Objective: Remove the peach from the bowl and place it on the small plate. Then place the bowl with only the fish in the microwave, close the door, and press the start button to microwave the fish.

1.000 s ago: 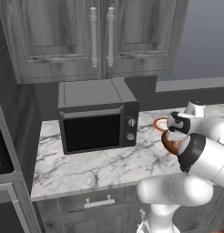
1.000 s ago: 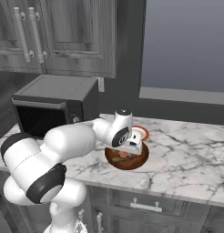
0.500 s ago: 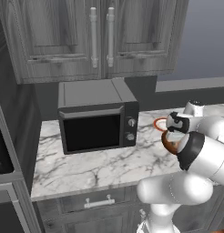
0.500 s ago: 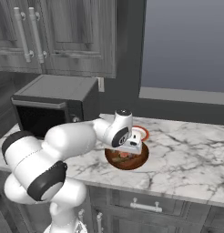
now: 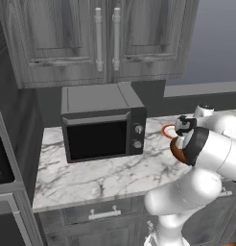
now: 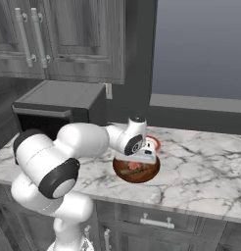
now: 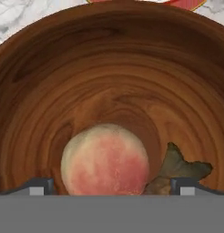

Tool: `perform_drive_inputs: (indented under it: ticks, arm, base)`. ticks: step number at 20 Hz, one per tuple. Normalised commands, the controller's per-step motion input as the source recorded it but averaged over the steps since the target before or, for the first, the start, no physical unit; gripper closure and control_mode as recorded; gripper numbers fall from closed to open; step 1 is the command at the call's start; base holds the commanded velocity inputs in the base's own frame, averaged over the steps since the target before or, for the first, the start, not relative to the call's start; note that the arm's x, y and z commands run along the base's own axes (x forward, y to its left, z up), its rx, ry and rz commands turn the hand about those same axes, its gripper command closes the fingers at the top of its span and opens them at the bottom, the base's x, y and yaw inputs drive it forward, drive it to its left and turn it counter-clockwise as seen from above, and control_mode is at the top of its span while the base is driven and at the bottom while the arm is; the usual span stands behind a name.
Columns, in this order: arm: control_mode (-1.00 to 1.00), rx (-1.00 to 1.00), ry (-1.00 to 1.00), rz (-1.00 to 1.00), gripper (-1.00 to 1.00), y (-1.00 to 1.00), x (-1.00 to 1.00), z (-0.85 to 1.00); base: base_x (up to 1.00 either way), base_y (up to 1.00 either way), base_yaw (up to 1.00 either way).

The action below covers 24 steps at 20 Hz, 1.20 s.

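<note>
The peach (image 7: 104, 159) is round, pale cream at the top and blushing pink-red lower down, and it sits on the floor of the bowl (image 7: 109, 68). The bowl is dark reddish-brown wood with ringed grain. Just beside the peach, touching or nearly so, lies the fish (image 7: 177, 170); its dark olive forked tail shows. In the right base view the bowl (image 6: 136, 171) stands on the marble tabletop (image 6: 201, 171) near the front edge, with pink and dark contents inside.

The end effector (image 7: 109, 184) hangs just above the peach with its 2 fingers spread wide, 1 fingertip (image 7: 38, 185) on each side of the fruit, gripping nothing. In the right base view the end effector (image 6: 139, 159) sits over the bowl's rim.

The plate (image 6: 153, 143), white with a red rim, lies right behind the bowl, partly hidden by the hand. In the left base view the plate (image 5: 168, 130) shows between the microwave (image 5: 103, 122) and the arm. The microwave stands to the left with its door shut, well apart from the bowl. To the right of the bowl the tabletop runs bare to the view's edge; the wall is close behind the plate.

Compared with 1 second ago, the bowl and plate stand in the same places; the arm has shifted slightly.
</note>
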Motion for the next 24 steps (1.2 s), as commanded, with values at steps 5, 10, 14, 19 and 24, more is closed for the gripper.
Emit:
perform_drive_inputs:
  ticks: [5, 10, 14, 19, 24]
  arm:
    - [-1.0, 0.0, 0.0, 0.04, -1.0, 0.06, 0.09, -0.19]
    - [-1.0, 0.0, 0.0, 0.0, -1.0, -0.01, -0.04, -0.32]
    - [-1.0, -0.02, 0.01, 0.02, 1.0, 0.09, 0.0, -0.23]
    - [-1.0, 0.0, -0.09, 0.01, 1.0, 0.01, -0.11, 0.12]
    - [-1.0, 0.0, -0.14, 0.0, 1.0, 0.0, -0.05, 0.63]
  base:
    - [0.0, 0.0, 0.0]
    - [0.0, 0.0, 0.0]
    - [0.0, 0.0, 0.0]
    - [0.0, 0.0, 0.0]
    - [0.0, 0.0, 0.0]
